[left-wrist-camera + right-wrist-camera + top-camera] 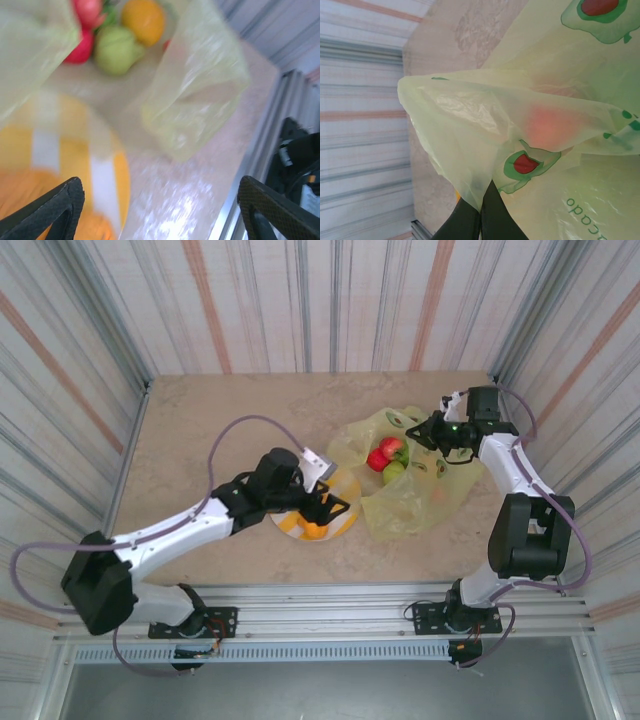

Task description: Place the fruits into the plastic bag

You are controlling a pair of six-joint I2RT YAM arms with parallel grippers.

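Note:
The yellow-green plastic bag (405,502) lies right of centre, its mouth held up. Inside it lie two red fruits (383,455) and a green fruit (394,472); in the left wrist view two red fruits (82,46), a green fruit (116,50) and an orange fruit (144,20) show in the bag (200,100). My right gripper (432,432) is shut on the bag's edge (470,165), its fingertips (481,212) pinching the film. My left gripper (335,508) hangs open over the plate's right edge, nothing between its fingers (55,210). An orange fruit (315,529) lies on the plate beside the left finger.
The yellow-and-white striped plate (347,488) sits just left of the bag, touching it. The metal rail (330,600) runs along the table's near edge. Striped walls (300,300) enclose the table on three sides.

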